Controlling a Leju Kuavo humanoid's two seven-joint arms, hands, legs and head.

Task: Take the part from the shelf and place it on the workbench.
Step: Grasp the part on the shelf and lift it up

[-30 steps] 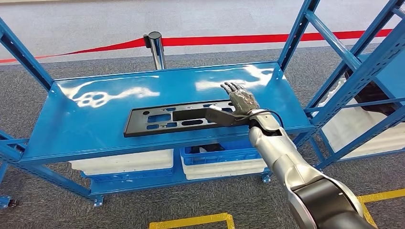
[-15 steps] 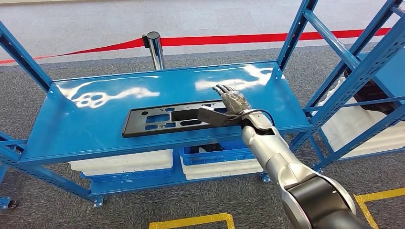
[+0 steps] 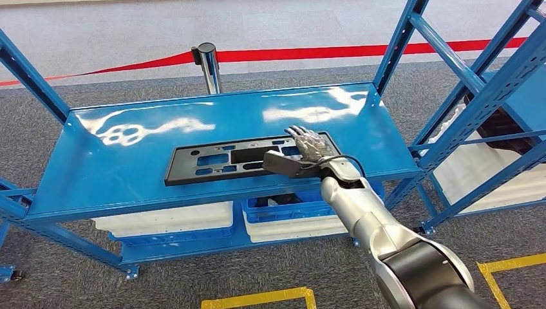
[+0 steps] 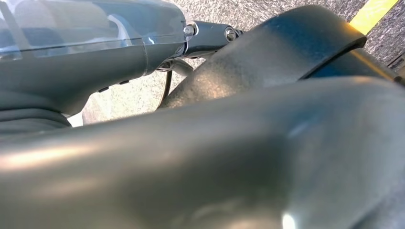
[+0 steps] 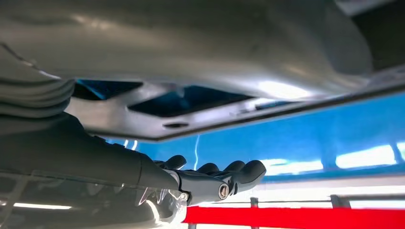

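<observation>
A long flat black part [image 3: 219, 158] with several cut-outs lies across the middle of the blue shelf top [image 3: 116, 187]. My right hand [image 3: 309, 147] hovers flat over the part's right end, fingers stretched away from me and wrist camera's mount sticking out left over the part. It holds nothing. In the right wrist view the part [image 5: 191, 112] runs close past the extended fingers [image 5: 215, 179], with the blue surface behind. In the left wrist view my left hand [image 4: 95, 62] is blurred and too close to judge its fingers.
Under the shelf top sit a white bin [image 3: 170, 219] and a blue bin [image 3: 296, 206]. A chrome post [image 3: 209, 64] with a red belt [image 3: 309, 53] stands behind. Another blue rack [image 3: 489, 96] rises at the right. Yellow floor tape [image 3: 257, 298] lies near me.
My right hand has drawn back and to the left, from beyond the part's right end to above it. The part has not moved.
</observation>
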